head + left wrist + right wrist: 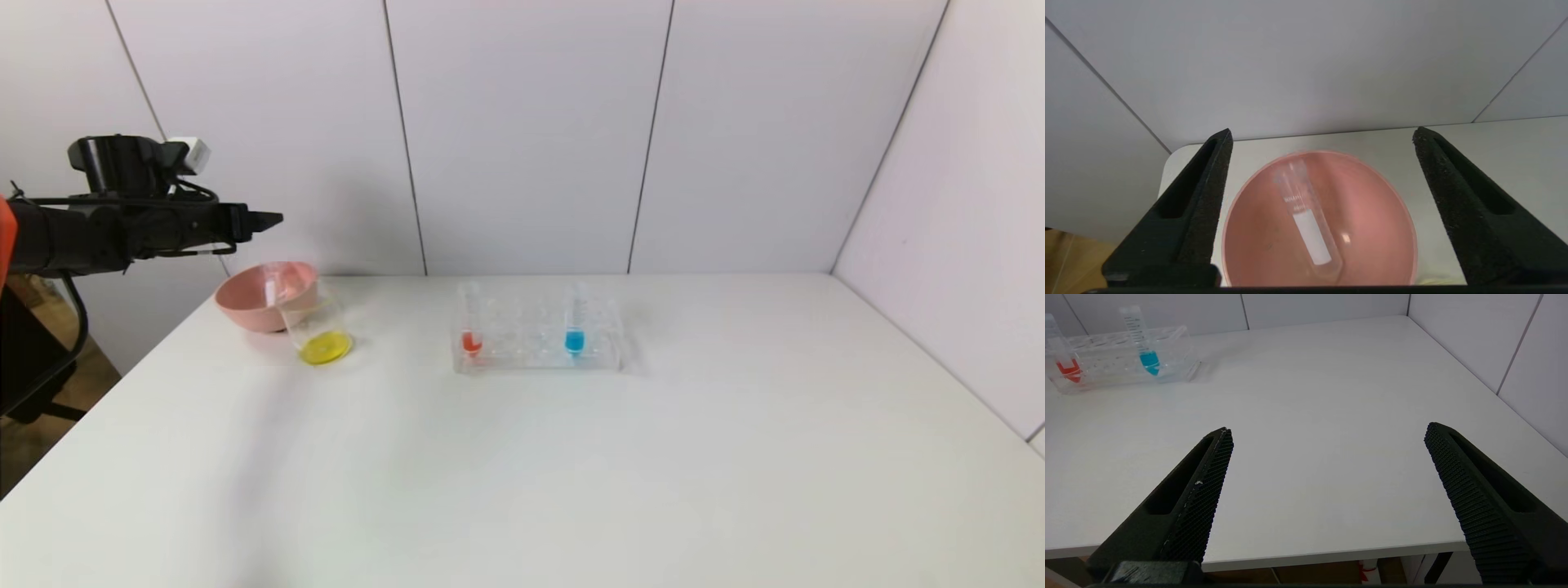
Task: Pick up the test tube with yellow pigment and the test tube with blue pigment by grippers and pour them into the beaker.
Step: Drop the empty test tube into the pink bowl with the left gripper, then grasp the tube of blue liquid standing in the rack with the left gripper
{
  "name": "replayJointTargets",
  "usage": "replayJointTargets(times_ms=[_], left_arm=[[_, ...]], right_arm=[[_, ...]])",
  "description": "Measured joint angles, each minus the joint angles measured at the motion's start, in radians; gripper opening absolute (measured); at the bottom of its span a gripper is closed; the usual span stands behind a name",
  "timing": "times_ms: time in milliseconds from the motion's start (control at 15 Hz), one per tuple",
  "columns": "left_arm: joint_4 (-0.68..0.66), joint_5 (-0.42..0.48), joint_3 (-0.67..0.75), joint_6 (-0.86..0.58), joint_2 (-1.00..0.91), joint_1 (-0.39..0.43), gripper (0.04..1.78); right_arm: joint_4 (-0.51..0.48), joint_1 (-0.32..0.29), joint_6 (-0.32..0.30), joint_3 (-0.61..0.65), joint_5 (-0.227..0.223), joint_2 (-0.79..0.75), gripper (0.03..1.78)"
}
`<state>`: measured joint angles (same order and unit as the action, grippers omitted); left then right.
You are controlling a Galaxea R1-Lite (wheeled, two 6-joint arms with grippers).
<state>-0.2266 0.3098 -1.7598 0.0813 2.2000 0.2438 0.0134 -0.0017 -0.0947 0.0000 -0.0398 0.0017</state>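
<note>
My left gripper (pixel 273 219) (pixel 1323 131) hangs open and empty, high above the pink bowl (pixel 245 306) (pixel 1372 212) at the table's far left. A clear tube (pixel 1306 216) (pixel 272 282) with a white label and no coloured liquid lies slanted inside that bowl. No tube holding yellow pigment is in view. Beside the bowl stands the beaker (pixel 318 327), with yellow liquid in its bottom. The test tube with blue pigment (pixel 575 327) (pixel 1143 339) stands upright in the clear rack (pixel 539 353) (pixel 1106 371). My right gripper (pixel 1329 428) is open and empty over the table's near right edge.
A tube with red liquid (pixel 471 327) (pixel 1063 355) stands at the rack's left end. White wall panels close off the back and the right side. The table's left edge runs just past the pink bowl.
</note>
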Motion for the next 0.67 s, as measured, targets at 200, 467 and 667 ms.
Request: replayJointTargets(times_ms=[200,467,667], left_arm=[[-0.013,-0.123,0.041,0.002,-0.097,-0.02,1.78],[-0.079,-0.287,0.238,0.001,-0.281,-0.071,1.78],[-0.115,-0.427,0.423,-0.001,-0.452,-0.115,1.78]], right_arm=[[0.0,0.0,0.0,0.0,0.0,0.0,1.71],[0.0,0.0,0.0,0.0,0.0,0.0,1.71],[0.0,0.0,0.0,0.0,0.0,0.0,1.71]])
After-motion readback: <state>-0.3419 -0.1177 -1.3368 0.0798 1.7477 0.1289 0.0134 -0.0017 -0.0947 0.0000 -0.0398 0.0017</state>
